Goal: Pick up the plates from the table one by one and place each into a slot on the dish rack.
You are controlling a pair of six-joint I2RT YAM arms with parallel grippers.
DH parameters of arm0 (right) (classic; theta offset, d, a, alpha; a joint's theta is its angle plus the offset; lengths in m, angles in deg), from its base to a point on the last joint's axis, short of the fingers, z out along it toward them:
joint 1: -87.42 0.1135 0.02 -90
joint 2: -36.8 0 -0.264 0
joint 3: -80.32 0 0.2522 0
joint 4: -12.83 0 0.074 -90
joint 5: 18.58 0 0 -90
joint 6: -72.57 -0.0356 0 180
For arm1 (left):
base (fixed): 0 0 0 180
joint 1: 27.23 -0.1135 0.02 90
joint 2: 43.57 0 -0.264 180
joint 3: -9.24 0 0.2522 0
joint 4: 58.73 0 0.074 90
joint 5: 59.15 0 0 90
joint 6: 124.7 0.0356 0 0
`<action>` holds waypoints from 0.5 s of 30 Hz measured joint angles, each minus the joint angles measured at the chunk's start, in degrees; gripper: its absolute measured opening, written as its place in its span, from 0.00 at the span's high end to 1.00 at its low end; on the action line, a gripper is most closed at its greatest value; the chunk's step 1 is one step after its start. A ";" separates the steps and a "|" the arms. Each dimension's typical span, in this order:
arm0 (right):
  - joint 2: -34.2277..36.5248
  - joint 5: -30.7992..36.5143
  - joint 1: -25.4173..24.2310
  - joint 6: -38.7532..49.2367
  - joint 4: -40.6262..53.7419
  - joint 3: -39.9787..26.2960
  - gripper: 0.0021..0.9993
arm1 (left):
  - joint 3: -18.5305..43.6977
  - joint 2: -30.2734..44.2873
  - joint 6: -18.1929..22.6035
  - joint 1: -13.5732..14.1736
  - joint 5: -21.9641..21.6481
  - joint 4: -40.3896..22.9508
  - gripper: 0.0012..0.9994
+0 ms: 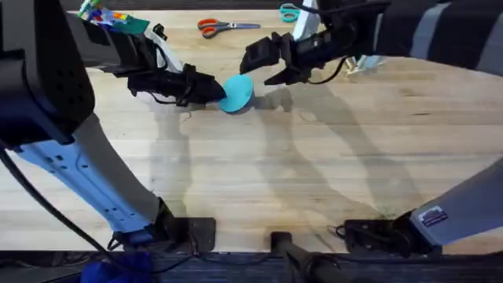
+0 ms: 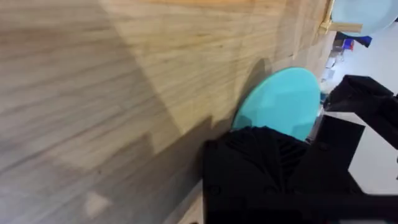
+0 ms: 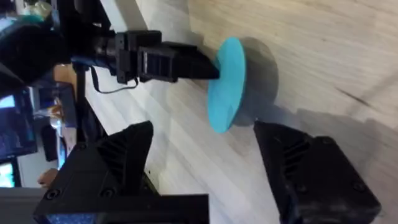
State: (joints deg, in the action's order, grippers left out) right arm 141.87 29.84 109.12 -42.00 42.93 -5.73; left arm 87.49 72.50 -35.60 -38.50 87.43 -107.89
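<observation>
Wooden table (image 1: 314,173) bears scissors (image 1: 224,27); left tool (image 1: 214,90) grips teal plate (image 1: 237,93).

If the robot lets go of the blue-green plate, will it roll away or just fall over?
Probably it falls flat. The teal plate stands tilted on its edge on the table, held by the left tool. It is round, so it might roll a little first. It looks thin, stiff and light.

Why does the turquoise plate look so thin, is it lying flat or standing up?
Standing up, tipped on its edge. The teal plate shows edge-on above the table, with the left gripper clamped on its rim.
</observation>
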 joint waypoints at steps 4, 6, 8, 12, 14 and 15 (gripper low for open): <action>2.19 0.02 0.90 -2.64 -3.55 0.00 0.04 | 0.00 0.02 0.00 0.00 0.00 0.00 0.96; 3.37 0.02 1.29 -3.99 -4.71 0.00 0.04 | 0.00 0.02 0.00 0.00 0.00 0.00 0.96; 4.35 0.00 1.70 -5.11 -5.47 0.00 0.04 | 0.00 0.00 -0.02 0.00 0.00 0.02 0.96; 6.14 0.00 2.60 -6.49 -6.71 0.00 0.04 | 0.00 0.01 -0.02 0.00 0.00 0.04 0.96; 6.80 0.11 3.06 -6.87 -7.35 0.00 0.04 | -0.02 0.00 -0.02 0.00 0.02 0.04 0.96; 7.00 0.37 3.29 -7.22 -7.44 0.00 0.04 | -0.02 0.00 -0.02 0.00 0.02 0.04 0.96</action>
State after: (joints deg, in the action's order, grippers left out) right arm 148.88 30.20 112.41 -49.22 35.49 -5.73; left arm 87.47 72.50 -35.63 -38.50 87.45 -107.85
